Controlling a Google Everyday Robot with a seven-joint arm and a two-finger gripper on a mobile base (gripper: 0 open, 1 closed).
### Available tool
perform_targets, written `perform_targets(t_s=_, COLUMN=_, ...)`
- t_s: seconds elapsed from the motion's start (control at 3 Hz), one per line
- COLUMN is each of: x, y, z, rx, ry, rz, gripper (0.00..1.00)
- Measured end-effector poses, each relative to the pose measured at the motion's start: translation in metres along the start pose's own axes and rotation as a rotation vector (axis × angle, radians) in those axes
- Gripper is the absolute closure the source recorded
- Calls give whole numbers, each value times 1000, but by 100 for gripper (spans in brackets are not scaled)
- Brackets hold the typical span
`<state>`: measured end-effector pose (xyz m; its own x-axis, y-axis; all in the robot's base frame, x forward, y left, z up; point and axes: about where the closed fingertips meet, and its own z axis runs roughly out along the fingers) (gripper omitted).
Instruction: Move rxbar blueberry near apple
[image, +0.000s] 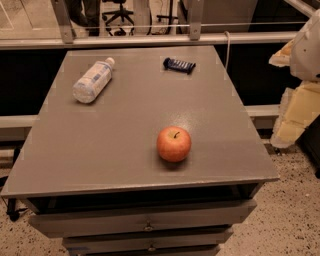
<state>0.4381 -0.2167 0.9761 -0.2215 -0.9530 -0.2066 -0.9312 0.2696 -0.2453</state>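
The rxbar blueberry (179, 64), a small flat bar in a dark blue wrapper, lies at the far right of the grey cabinet top (125, 145). The apple (174, 143), red-orange with a short dark stem, sits near the front, right of centre. The bar and the apple are far apart, with bare tabletop between them. My gripper (295, 112) shows as a white and pale yellow shape at the right edge of the view, off the cabinet's right side, well away from both the bar and the apple.
A clear plastic bottle with a white label (93, 80) lies on its side at the far left of the top. Drawers (145, 220) are below the front edge. A railing (150, 40) runs behind the cabinet, with speckled floor around it.
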Motion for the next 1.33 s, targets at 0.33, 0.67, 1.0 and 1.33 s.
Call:
perform_targets(t_s=0.33, x=0, y=0, z=0, rx=0, ry=0, rz=0, gripper=0)
perform_targets(t_s=0.67, x=-4, y=-8, z=7, rx=19, ry=-17, rz=4, gripper=0)
perform_targets(t_s=1.0, x=-15, y=-34, z=30, rx=52, ry=-76, rz=10, gripper=0)
perform_targets(t_s=1.33, x=-25, y=-82, z=61, rx=103, ry=-157, rz=50, gripper=0)
